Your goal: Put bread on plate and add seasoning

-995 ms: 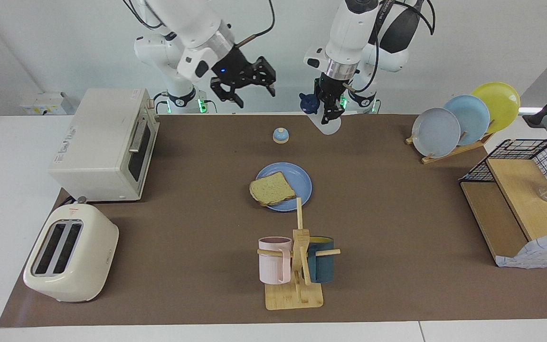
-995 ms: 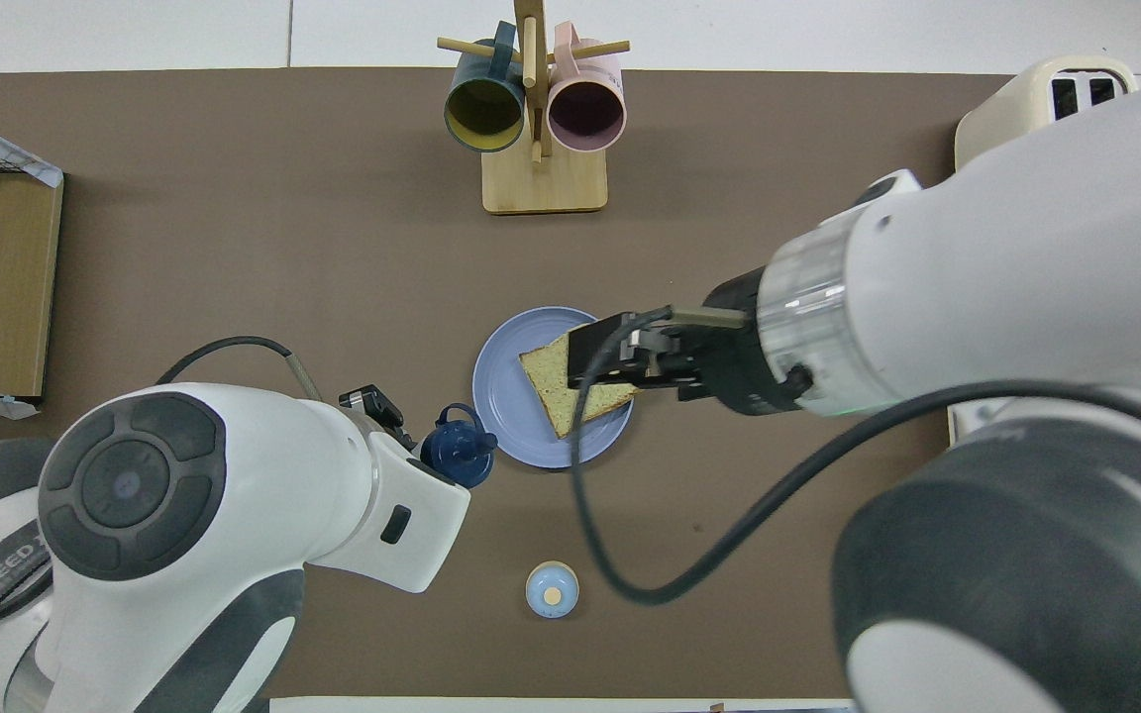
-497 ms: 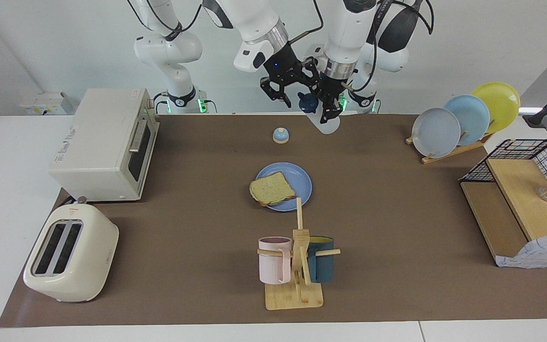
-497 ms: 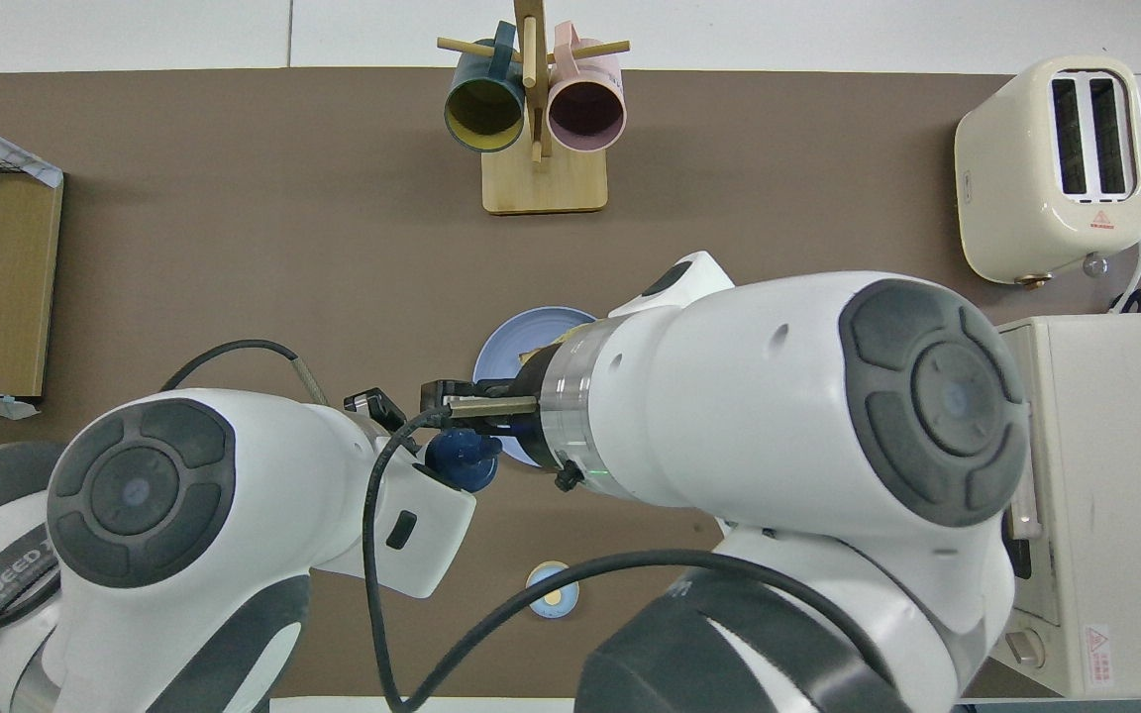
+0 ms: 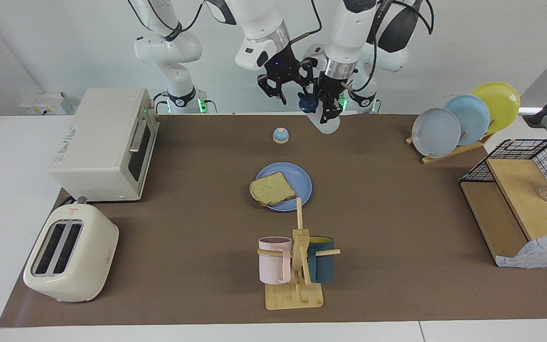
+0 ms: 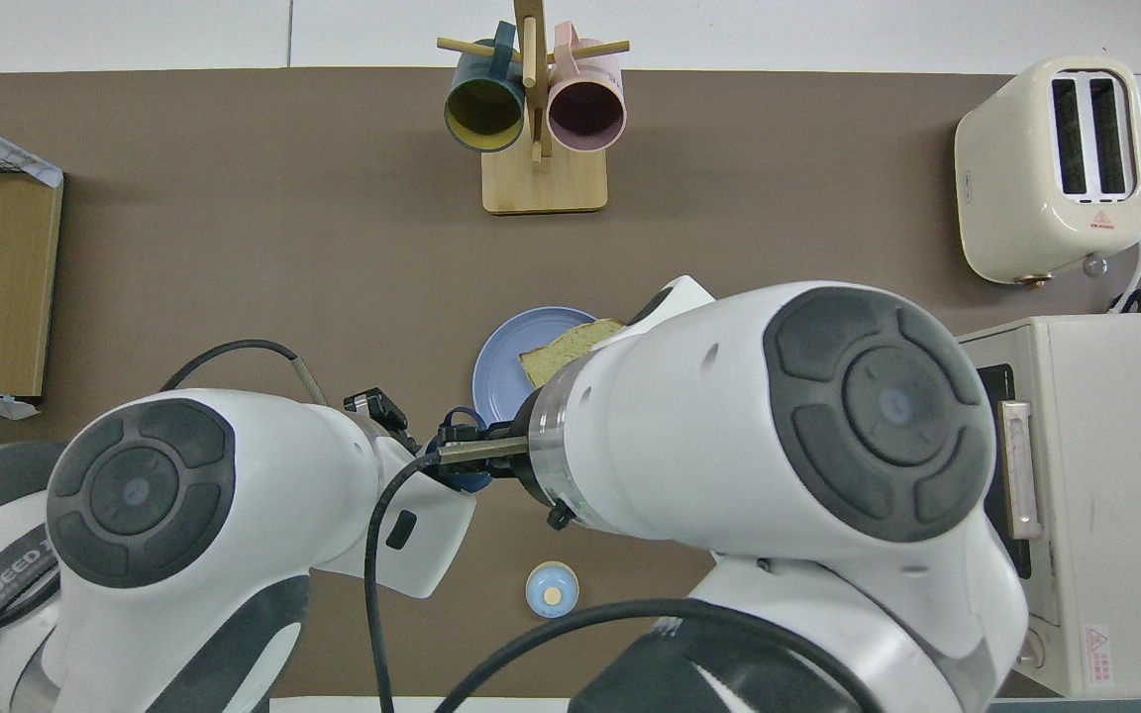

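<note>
The bread (image 5: 272, 188) is seen lying on the plate (image 5: 299, 180) at mid-table, one corner overhanging the rim toward the right arm's end.

The seasoning (image 5: 323, 118) is held in the air, tilted, well above the table. The left gripper (image 5: 326, 110) is clamped on its pale body, with the dark cap (image 5: 306, 102) pointing toward the right gripper.

The right gripper (image 5: 293, 87) is placed just above and beside the cap. Its fingers are seen parted; whether the cap is touched cannot be told.

In the overhead view much of the plate and part of the bread are covered by the right arm, and the cap is largely hidden between the two wrists.

A small blue-domed bell (image 5: 280, 135) stands between the plate and the robots.

A mug tree (image 5: 297, 266) with a pink mug (image 5: 273, 260) and a teal mug (image 5: 322, 266) is set farther from the robots than the plate, its post rising close to the plate's edge.

A toaster oven (image 5: 102, 144) and a cream toaster (image 5: 70, 253) are noted at the right arm's end.

A plate rack (image 5: 463, 118) and a wire-and-wood shelf (image 5: 520, 199) are noted at the left arm's end.
</note>
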`<action>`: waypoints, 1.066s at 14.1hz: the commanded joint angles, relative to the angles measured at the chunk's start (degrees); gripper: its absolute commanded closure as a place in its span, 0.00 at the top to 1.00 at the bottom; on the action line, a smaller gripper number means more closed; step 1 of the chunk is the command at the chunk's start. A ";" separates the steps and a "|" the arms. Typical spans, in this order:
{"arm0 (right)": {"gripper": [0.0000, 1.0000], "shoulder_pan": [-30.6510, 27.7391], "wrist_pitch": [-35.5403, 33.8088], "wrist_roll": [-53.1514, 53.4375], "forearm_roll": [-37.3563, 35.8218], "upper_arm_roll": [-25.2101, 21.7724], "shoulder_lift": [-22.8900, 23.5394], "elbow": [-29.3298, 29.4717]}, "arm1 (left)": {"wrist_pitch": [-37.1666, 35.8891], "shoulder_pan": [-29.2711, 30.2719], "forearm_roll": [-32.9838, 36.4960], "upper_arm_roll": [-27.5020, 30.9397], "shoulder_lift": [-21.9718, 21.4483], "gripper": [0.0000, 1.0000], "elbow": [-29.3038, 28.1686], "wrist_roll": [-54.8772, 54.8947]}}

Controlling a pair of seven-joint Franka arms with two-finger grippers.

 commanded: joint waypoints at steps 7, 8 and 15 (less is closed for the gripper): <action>0.56 -1.39 -0.50 0.93 -0.33 1.09 0.39 1.26 | 0.26 -0.75 -0.77 0.55 -1.68 0.00 -1.33 -0.16; 0.55 -1.30 -0.15 1.10 -0.24 1.09 0.39 1.26 | 0.26 -0.75 -0.77 0.55 -1.68 0.00 -1.32 -0.42; 0.46 -1.30 1.17 2.77 -0.33 1.18 0.39 1.17 | 0.52 -0.75 -0.77 0.55 -1.68 0.00 -1.41 -0.68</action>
